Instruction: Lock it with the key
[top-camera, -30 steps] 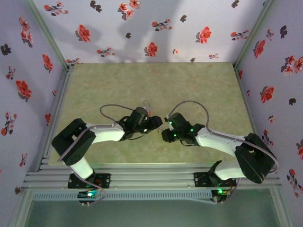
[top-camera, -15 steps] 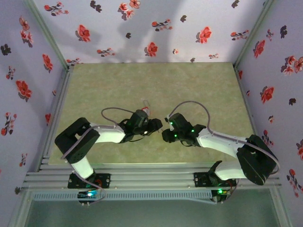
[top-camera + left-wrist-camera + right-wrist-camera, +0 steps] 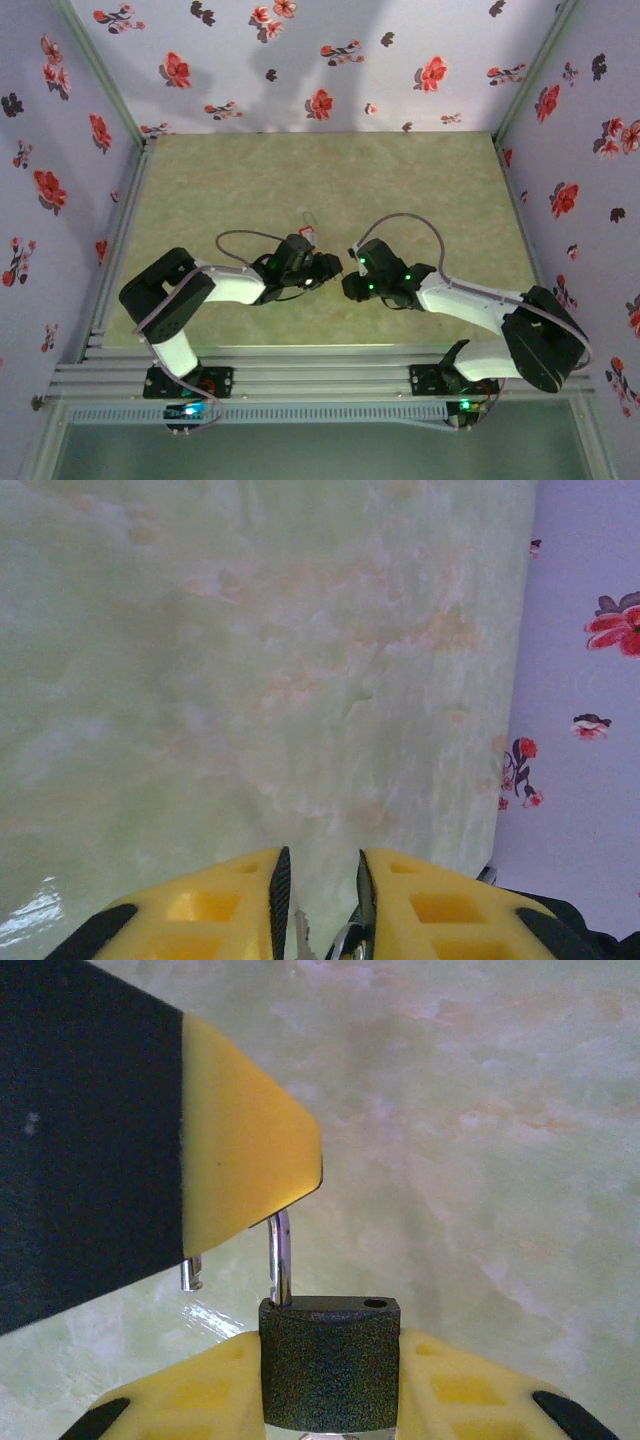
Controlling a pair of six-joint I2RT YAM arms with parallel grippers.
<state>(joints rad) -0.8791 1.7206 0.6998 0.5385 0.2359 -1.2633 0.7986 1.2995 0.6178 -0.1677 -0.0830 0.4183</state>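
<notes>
Pale green marbled desk [image 3: 320,180] boxed in on three sides by lilac walls [image 3: 250,40] printed with red and dark flowers [image 3: 432,72]; metal rails [image 3: 320,375] line its near edge.

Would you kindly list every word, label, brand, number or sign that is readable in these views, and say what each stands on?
None: no text can be read.
The padlock body facing the right wrist camera is plain and textured, with no brand or number visible.
The walls carry a flower print, not writing.
</notes>
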